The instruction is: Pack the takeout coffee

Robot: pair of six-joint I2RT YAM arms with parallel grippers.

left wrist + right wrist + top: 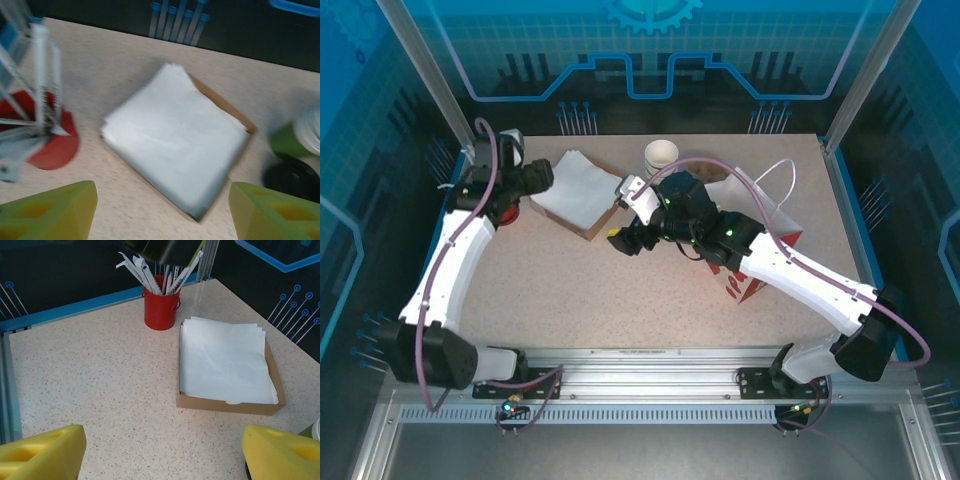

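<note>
A round black lid (292, 176) lies at the lower right of the left wrist view, beside a green cup with a cream rim (295, 136). I cannot tell whether this lid sits on the takeout coffee or on loose lids. My left gripper (162, 194) is open above the table just left of the napkin box (175, 137), holding nothing. It sits at the back left (535, 178). My right gripper (164, 440) is open and empty above the table. It reaches to the table's middle (623, 240), just short of the box (227, 365).
A red pot of wrapped straws (161, 307) stands at the back left (507, 210). Lidless cream-rimmed cups (660, 155) stand at the back. A white and red gift bag (765, 225) lies at the right, partly under my right arm.
</note>
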